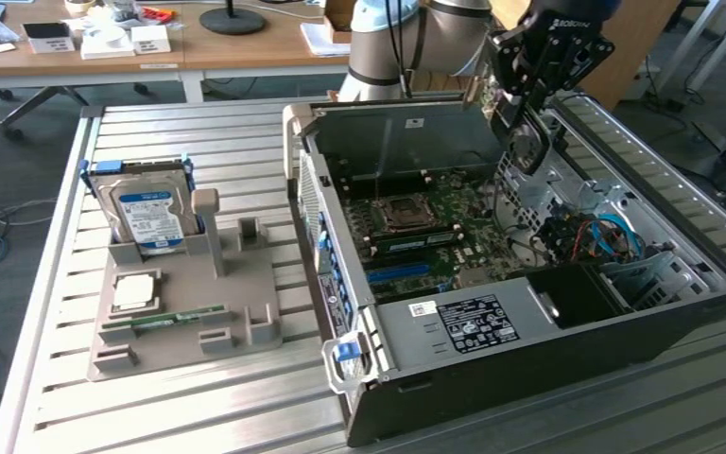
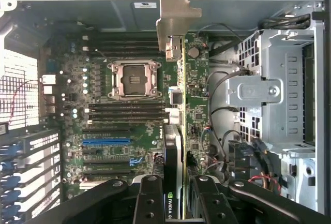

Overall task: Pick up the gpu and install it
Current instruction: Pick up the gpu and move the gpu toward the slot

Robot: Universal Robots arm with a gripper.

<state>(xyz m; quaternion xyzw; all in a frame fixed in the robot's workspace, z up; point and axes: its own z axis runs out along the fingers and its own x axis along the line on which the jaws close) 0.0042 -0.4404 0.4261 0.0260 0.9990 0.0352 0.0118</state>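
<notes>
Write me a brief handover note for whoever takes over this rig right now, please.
Gripper: shut on the gpu, held edge-on over the motherboard in the open computer case.
Done: gpu is picked up and in the grip.
Left: gpu not yet seated in a slot.
Holder at the exterior view's left has the hard drive and RAM stick.

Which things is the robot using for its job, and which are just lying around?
In the job: end effector, the graphics card it grips, open computer case.
Lying about: hard drive, memory stick, processor chip, grey holder.
</notes>
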